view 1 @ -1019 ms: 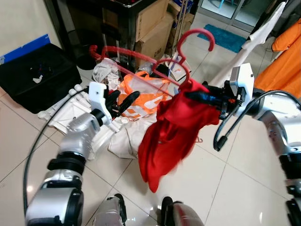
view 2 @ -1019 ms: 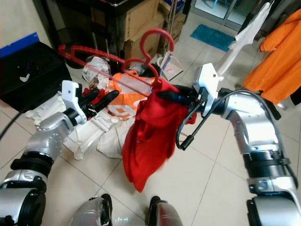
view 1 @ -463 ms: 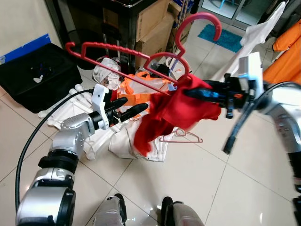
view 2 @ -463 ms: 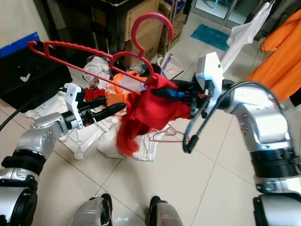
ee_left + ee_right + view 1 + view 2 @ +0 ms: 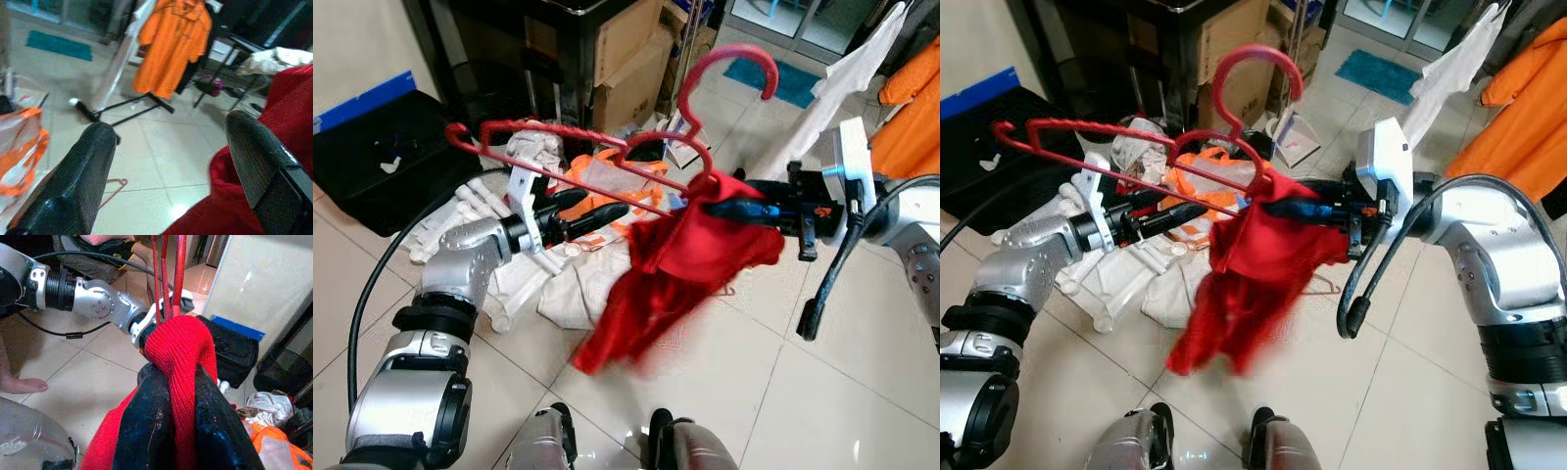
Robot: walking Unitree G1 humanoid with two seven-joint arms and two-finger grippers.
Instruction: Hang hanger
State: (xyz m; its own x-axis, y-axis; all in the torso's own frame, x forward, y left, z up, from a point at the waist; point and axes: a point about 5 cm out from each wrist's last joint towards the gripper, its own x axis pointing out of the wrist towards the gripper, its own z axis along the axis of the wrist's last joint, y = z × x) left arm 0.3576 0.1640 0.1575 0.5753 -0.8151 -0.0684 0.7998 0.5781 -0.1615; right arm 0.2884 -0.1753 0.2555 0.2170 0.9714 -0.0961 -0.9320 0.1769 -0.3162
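A red hanger (image 5: 607,166) sticks up and to the left out of a bunched red garment (image 5: 680,259), its hook (image 5: 729,67) on top. My right gripper (image 5: 705,208) is shut on the garment just below the hook's neck. In the right wrist view the cloth (image 5: 180,352) is pinched between the black fingers (image 5: 151,431). The garment's lower end hangs blurred above the floor. My left gripper (image 5: 605,204) is open, just under the hanger's long bar. Its fingers (image 5: 85,176) stand wide apart, with red cloth (image 5: 288,103) beside one of them.
Below the arms lies a heap of white clothes (image 5: 573,289) with an orange bag (image 5: 607,171) and a white plastic frame (image 5: 475,201). A black bag (image 5: 382,157) is at the left, cardboard boxes (image 5: 626,49) behind. Orange shirts (image 5: 906,127) hang at right. A person's bare foot (image 5: 24,384) is close.
The hanger's long end has dropped and the red garment has swung lower, now blurred. My left gripper has risen towards the hanger's bar. The right gripper keeps its hold.
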